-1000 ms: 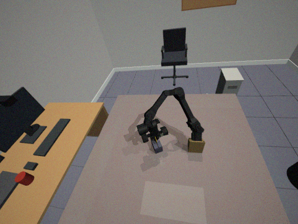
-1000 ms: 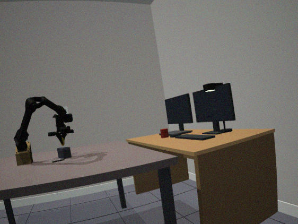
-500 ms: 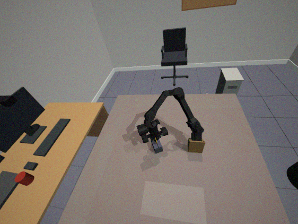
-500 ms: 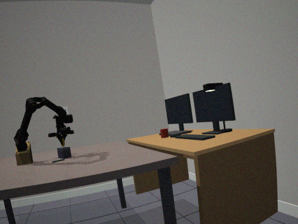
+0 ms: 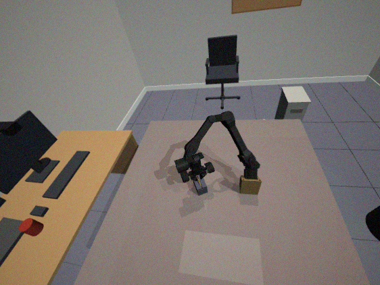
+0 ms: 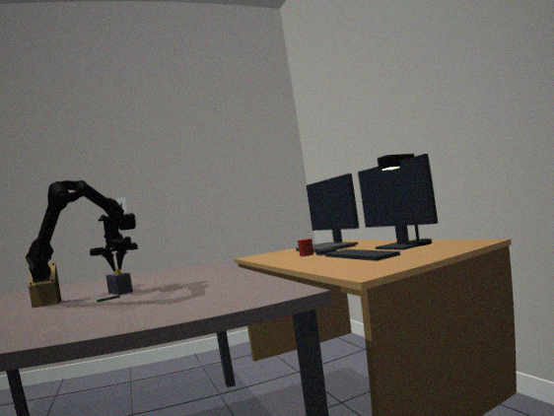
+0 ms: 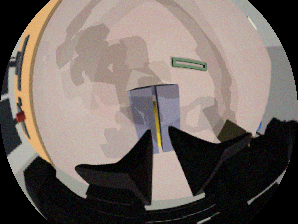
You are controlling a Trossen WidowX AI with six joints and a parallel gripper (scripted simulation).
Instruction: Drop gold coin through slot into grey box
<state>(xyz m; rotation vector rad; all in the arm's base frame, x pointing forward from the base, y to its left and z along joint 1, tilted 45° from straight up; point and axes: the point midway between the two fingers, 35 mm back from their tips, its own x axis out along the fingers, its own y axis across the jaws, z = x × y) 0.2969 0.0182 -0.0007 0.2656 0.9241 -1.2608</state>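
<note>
The grey box (image 5: 202,191) (image 6: 119,284) (image 7: 138,112) stands closed on the table, with its slot running along the lid. The gold coin (image 5: 199,182) (image 6: 117,271) (image 7: 157,125) is on edge in the slot, its upper part showing above the lid. How deep it sits is hard to tell. My gripper (image 6: 116,269) (image 7: 159,131) is open just above the box, one finger on each side of the coin. In the wrist view a gap shows between each fingertip and the coin. The green holder (image 6: 107,299) (image 7: 174,62) lies empty beside the box.
The arm's base block (image 5: 250,186) (image 6: 45,294) stands on the table to one side of the box. A wooden desk (image 5: 98,148) (image 6: 434,256) with monitors, keyboards and a red cup (image 5: 31,227) (image 6: 306,247) adjoins the table. A pale rectangle (image 5: 221,256) lies on the table.
</note>
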